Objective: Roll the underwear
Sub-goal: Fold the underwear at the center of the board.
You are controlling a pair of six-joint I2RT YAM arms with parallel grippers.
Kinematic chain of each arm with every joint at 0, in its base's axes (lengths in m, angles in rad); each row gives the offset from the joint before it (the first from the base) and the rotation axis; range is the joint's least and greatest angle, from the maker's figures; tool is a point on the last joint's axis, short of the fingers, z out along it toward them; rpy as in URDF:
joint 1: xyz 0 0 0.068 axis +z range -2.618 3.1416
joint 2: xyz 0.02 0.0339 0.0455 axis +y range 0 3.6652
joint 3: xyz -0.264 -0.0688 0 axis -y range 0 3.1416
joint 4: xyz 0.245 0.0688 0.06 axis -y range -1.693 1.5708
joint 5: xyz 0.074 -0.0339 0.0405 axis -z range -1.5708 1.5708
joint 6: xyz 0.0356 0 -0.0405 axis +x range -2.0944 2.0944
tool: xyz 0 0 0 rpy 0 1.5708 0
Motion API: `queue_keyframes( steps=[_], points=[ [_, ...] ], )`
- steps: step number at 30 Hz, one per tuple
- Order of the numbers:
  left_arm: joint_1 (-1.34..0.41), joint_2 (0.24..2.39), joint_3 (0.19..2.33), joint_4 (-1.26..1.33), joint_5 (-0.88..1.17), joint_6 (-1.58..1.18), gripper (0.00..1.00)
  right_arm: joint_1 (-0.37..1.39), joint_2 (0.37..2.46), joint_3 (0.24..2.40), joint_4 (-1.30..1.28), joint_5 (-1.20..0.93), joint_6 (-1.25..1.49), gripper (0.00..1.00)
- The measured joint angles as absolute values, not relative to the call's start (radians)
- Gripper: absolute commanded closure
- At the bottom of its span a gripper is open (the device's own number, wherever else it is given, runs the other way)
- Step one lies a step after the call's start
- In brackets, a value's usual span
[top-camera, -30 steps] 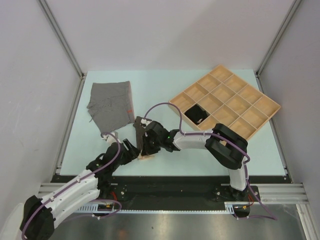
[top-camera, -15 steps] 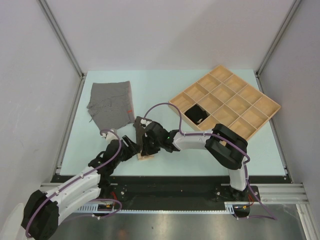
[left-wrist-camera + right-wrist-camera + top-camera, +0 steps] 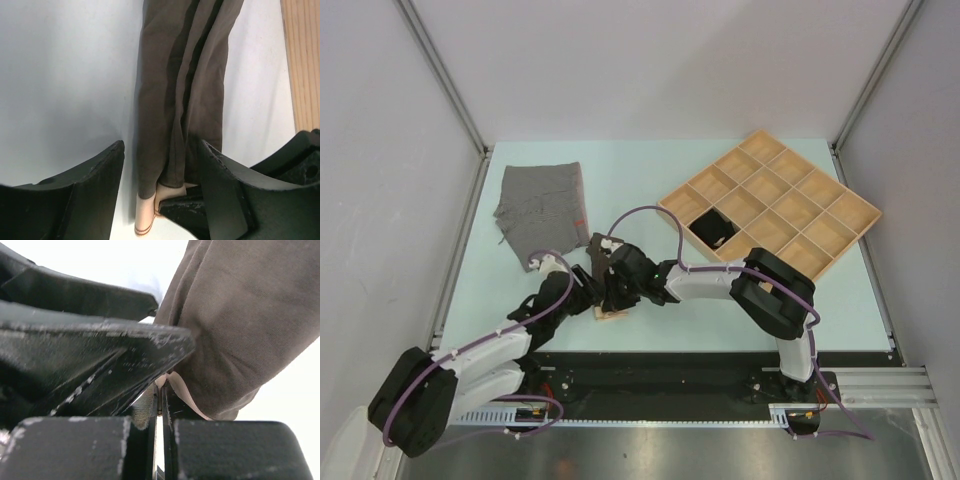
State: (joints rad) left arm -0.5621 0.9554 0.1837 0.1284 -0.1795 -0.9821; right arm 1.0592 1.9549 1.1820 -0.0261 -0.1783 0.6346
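Observation:
The dark brown underwear [image 3: 597,254] lies on the table folded into a narrow strip, its beige waistband end [image 3: 610,313] nearest the arms. My right gripper [image 3: 609,296] is shut on that end; the right wrist view shows the fingers [image 3: 162,390] pinched on the beige band under the brown cloth [image 3: 245,315]. My left gripper [image 3: 584,290] is open, its jaws [image 3: 162,147] on either side of the strip [image 3: 180,85] just above the band [image 3: 146,212]. The grey underwear [image 3: 542,210] lies flat at the far left. The black underwear [image 3: 713,228] sits in a tray compartment.
The compartmented wooden tray [image 3: 860,205] stands at the right of the table, its near corner close to my right arm. A wooden edge [image 3: 298,60] shows at the right of the left wrist view. Grey walls enclose the table on three sides.
My left arm has reached forward and to the right, bringing its open gripper up to the brown strip. The right gripper and the cloth have stayed put.

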Motion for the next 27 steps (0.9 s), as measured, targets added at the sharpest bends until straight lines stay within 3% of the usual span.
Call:
queue_keyframes(
  steps=[2,4,10,14,17,27],
  points=[
    [-0.558,0.982,0.188,0.153,-0.175,-0.983,0.42,1.061,1.955,1.184,-0.03,-0.175,0.634,0.98],
    [-0.558,0.999,0.189,0.164,-0.169,-0.982,0.54,1.065,1.955,1.187,-0.033,-0.168,0.63,0.92],
    [-0.557,1.021,0.189,0.162,-0.152,-0.968,0.74,1.076,1.948,1.192,-0.042,-0.165,0.626,0.52],
    [-0.551,1.051,0.189,0.179,-0.14,-0.966,0.85,1.09,1.91,1.192,-0.085,-0.155,0.615,0.42],
    [-0.553,1.059,0.189,0.185,-0.122,-0.967,0.94,1.09,1.883,1.182,-0.125,-0.139,0.606,0.38],
    [-0.553,1.035,0.149,0.242,-0.098,-0.918,1.0,1.023,1.612,1.06,-0.176,-0.149,0.593,0.38]
  ],
)
